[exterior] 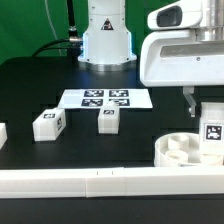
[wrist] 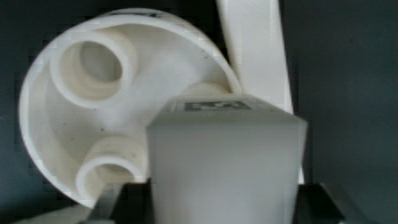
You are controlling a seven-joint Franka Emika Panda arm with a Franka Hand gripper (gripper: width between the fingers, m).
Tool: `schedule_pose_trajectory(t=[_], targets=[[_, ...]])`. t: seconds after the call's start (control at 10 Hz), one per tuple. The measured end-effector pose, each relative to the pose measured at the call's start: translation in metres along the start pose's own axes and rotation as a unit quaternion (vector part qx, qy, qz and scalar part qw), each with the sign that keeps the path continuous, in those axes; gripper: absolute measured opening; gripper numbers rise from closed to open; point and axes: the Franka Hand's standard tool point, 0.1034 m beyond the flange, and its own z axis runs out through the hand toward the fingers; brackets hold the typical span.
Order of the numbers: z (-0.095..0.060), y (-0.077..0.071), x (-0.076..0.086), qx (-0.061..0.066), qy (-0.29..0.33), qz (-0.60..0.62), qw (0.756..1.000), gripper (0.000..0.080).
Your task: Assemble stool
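Matte black table (exterior: 30,85), with a long smooth white rail (exterior: 100,182) along the exterior view's 6 o'clock. The thick round seat (exterior: 180,150), hollowed with sockets, lies at 4 o'clock. At its 3 o'clock edge the gripper (wrist: 214,203) pinches an upright blocky tagged leg (exterior: 212,130). Second leg (exterior: 47,123) lies at 9 o'clock, third leg (exterior: 109,119) at centre.

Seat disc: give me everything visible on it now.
The seat is a thick white round disc, plastic-looking, lying flat on the black table at the exterior view's right, beside the white rail. Its upper face shows round sockets. The leg held in the jaws stands upright over its edge; contact cannot be told.
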Motion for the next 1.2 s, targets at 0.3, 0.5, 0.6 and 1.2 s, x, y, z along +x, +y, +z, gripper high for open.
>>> schedule_pose_trajectory(t=[0.3,0.5,0.6,1.2], targets=[[-0.0006,-0.0010,-0.0034,0.011,-0.008,0.162,0.987,0.0337],[-0.0011,-0.0010,-0.0033,0.023,-0.007,0.261,0.965,0.0337],[-0.0014,-0.0008,-0.0033,0.029,-0.011,0.317,0.948,0.0337],[-0.0016,-0.0037,-0.0051,0.046,-0.040,0.531,0.845,0.0337]])
